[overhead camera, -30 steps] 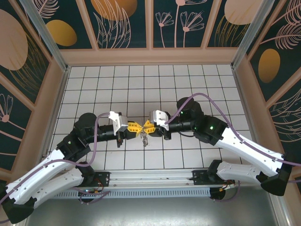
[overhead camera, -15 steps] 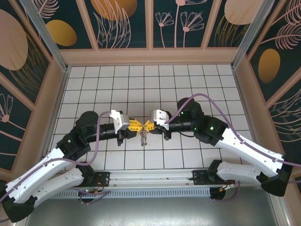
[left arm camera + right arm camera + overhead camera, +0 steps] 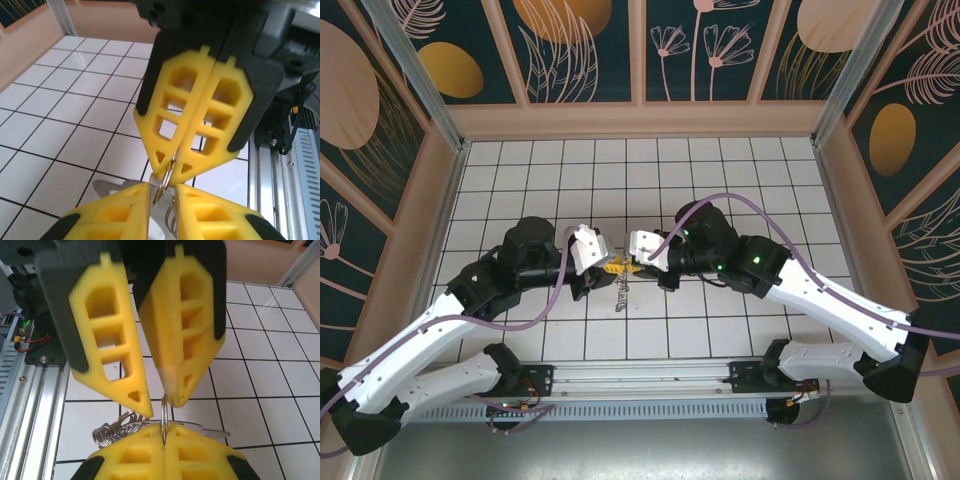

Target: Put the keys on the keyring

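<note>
The keyring [image 3: 164, 412] is a thin wire loop standing edge-on, and my right gripper [image 3: 164, 434] is shut on its lower part. In the left wrist view the keyring [image 3: 169, 176] runs from the right gripper's closed tips down into the narrow gap of my left gripper [image 3: 162, 194], whose fingers stand slightly apart around it. A flat silvery key [image 3: 215, 430] pokes out sideways under the ring, beside a coil of wire turns [image 3: 112, 429]. From above, both grippers meet tip to tip, left gripper [image 3: 606, 267] and right gripper [image 3: 632, 266], with the keys [image 3: 623, 292] dangling below them.
White tiled floor [image 3: 650, 180] lies open behind the grippers, ringed by wooden walls. The metal base rail [image 3: 640, 385] runs along the near edge behind the arms. Purple cables [image 3: 740, 200] arch over both arms.
The right gripper has closed on the keyring while the left gripper's fingers have parted a little. Both wrists have rolled and the arms have pushed slightly farther in.
</note>
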`<action>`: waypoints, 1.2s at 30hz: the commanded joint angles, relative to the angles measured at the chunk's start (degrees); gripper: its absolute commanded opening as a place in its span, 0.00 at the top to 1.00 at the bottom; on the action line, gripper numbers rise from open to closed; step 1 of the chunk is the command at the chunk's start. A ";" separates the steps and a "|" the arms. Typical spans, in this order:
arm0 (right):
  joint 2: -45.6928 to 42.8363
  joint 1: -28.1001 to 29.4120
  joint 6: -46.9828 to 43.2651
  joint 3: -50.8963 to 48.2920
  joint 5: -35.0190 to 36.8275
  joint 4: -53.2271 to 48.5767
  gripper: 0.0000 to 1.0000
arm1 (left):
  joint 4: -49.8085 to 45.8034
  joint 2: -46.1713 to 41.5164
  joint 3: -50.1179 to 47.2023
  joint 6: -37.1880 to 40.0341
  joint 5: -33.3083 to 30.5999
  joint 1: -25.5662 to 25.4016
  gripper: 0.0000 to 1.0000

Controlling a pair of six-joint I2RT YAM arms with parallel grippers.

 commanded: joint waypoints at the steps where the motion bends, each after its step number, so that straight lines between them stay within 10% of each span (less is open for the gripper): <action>1: -0.98 0.38 -1.03 2.44 -1.16 0.22 1.00 | -0.56 -0.14 1.13 1.50 0.93 -0.21 0.80; 23: 0.80 0.91 -1.51 3.08 -5.09 -2.37 1.00 | 2.50 0.13 0.65 0.81 2.22 -0.21 0.80; 29: 0.69 0.99 -1.62 3.03 -5.52 -2.42 1.00 | 5.36 0.70 -0.28 0.66 3.90 -0.21 1.00; 36: -1.20 0.91 0.49 -0.31 -5.24 1.03 0.91 | 13.31 -3.99 -4.06 -3.51 7.03 -0.20 1.00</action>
